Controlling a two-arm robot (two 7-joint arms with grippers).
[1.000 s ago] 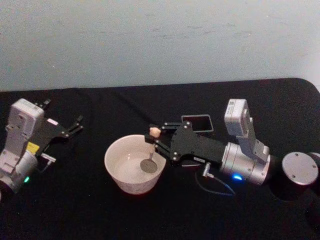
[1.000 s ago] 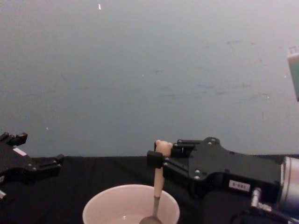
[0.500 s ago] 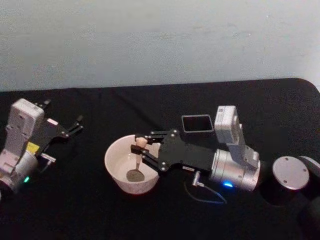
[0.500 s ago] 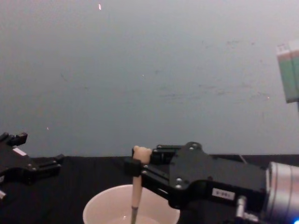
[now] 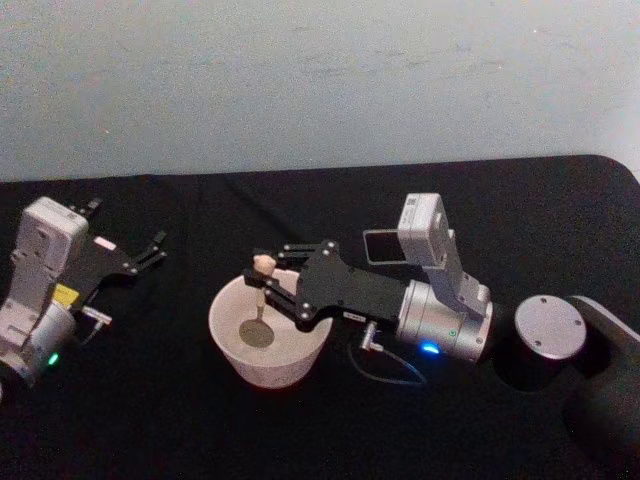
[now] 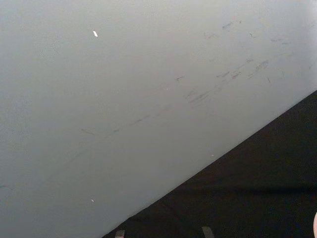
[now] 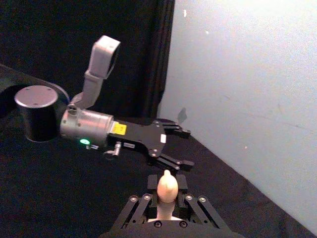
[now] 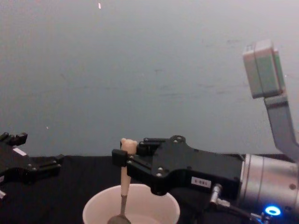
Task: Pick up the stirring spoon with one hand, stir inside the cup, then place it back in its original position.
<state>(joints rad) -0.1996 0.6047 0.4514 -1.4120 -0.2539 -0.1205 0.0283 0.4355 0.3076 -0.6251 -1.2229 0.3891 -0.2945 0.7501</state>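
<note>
The cream-white cup [image 5: 232, 345] [image 8: 154, 198] stands on the black table, left of centre. My right gripper [image 5: 262, 278] [image 8: 120, 157] [image 7: 167, 198] reaches over it from the right, shut on the stirring spoon [image 5: 261, 290] [image 8: 124, 179] [image 7: 167, 187] just below its bear-head top. The spoon hangs nearly upright, its metal bowl down inside the cup toward the left side. The dark square holder [image 5: 382, 246] stands behind the right arm, partly covered by its wrist camera. My left gripper [image 5: 155, 248] [image 8: 55, 163] [image 7: 182, 148] rests open at the table's left, apart from the cup.
A black tablecloth [image 5: 330, 420] covers the table up to a pale wall [image 5: 320, 80]. The right arm's grey joint cap [image 5: 548, 327] sits at the right. A loose cable [image 5: 385, 370] loops under the right wrist, near the cup.
My right gripper has carried the spoon leftward across the cup, from its right rim to its left part, with the whole right arm following. The left arm has not moved.
</note>
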